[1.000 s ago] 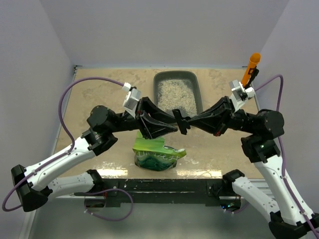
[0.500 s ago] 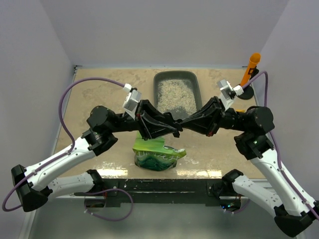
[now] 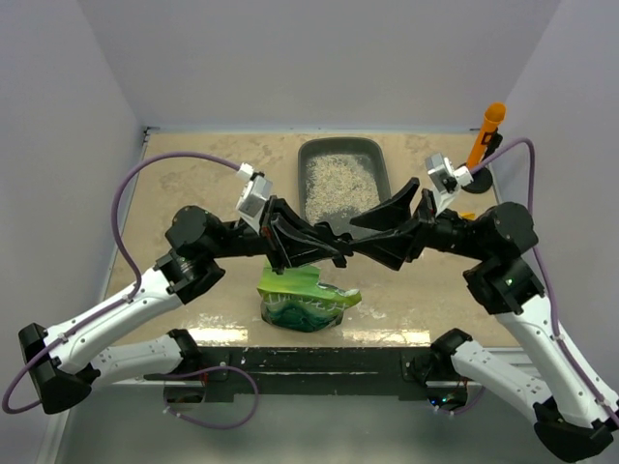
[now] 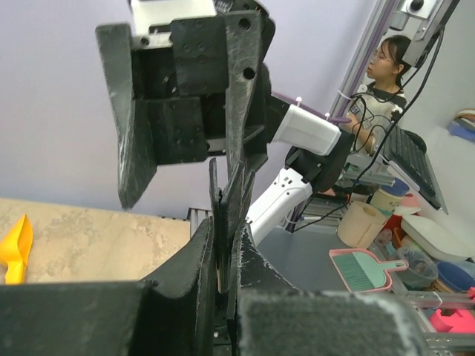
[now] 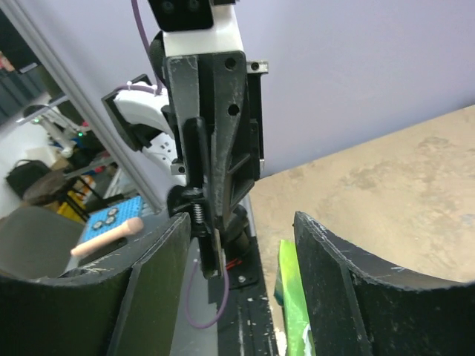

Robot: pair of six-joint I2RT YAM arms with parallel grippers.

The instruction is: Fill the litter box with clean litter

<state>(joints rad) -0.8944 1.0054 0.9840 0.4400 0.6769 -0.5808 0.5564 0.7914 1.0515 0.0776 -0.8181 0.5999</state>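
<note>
Grey litter box [image 3: 346, 179] holds clean litter [image 3: 340, 184] | left gripper [image 3: 338, 253] pinched together | right gripper [image 3: 372, 237] spread apart

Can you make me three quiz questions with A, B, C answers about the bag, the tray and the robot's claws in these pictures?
1. Where is the green bag?
A. at the table's near edge, under the two grippers
B. inside the litter box
C. at the far left corner

2. What colour is the litter box?
A. bright red
B. dark grey
C. yellow

3. How do the fingers of the right gripper stand?
A. spread apart
B. pressed together
C. clamped on the orange tool

Answers:
1 A: in the top view the bag lies between the arm bases, below both grippers.
2 B: the tray at the far side has dark grey walls, with pale clean litter inside.
3 A: the top view shows its fingers parted, with the shut left gripper between them.
</note>
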